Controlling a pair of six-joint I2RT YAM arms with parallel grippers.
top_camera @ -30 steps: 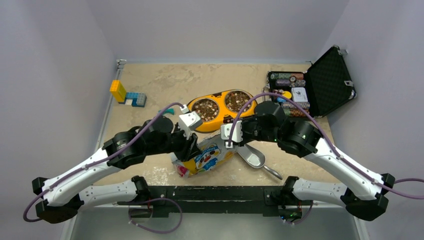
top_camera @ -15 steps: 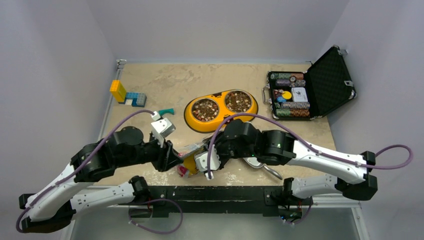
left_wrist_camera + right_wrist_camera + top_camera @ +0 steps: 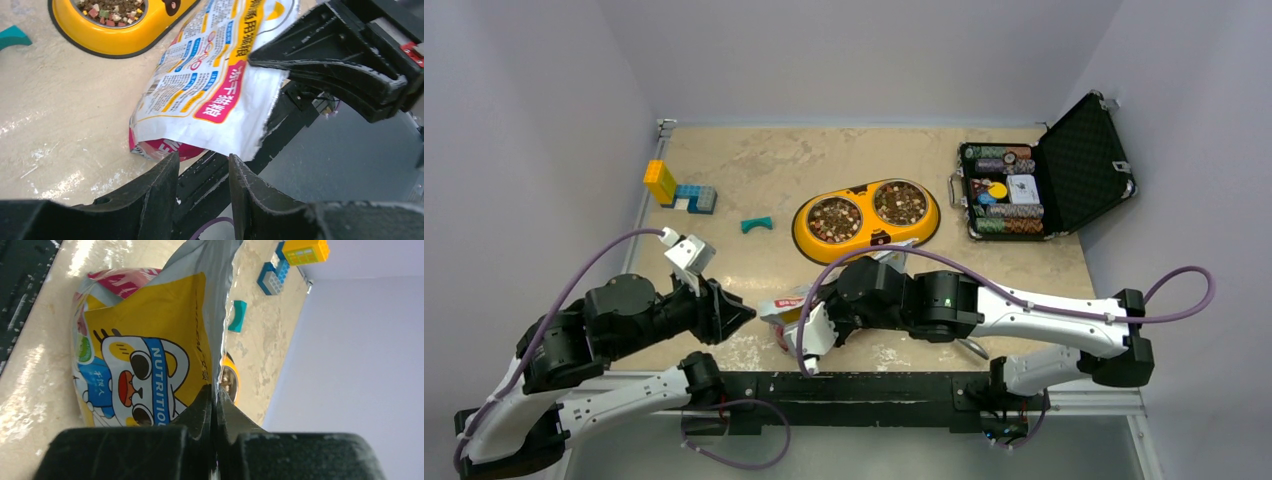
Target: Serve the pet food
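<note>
Yellow bag — "NUTRITIO" printed — pinched by right gripper; left gripper parted, beside.

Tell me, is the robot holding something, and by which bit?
Yes: the right pincer pinches the cat food bag by its torn silver top edge. The left pincer is open, holding nothing.

Both your arms bent low, wrists turned inward.
Left black two-finger gripper parted, empty; right black two-finger gripper clamped on yellow printed foil bag edge.
</note>
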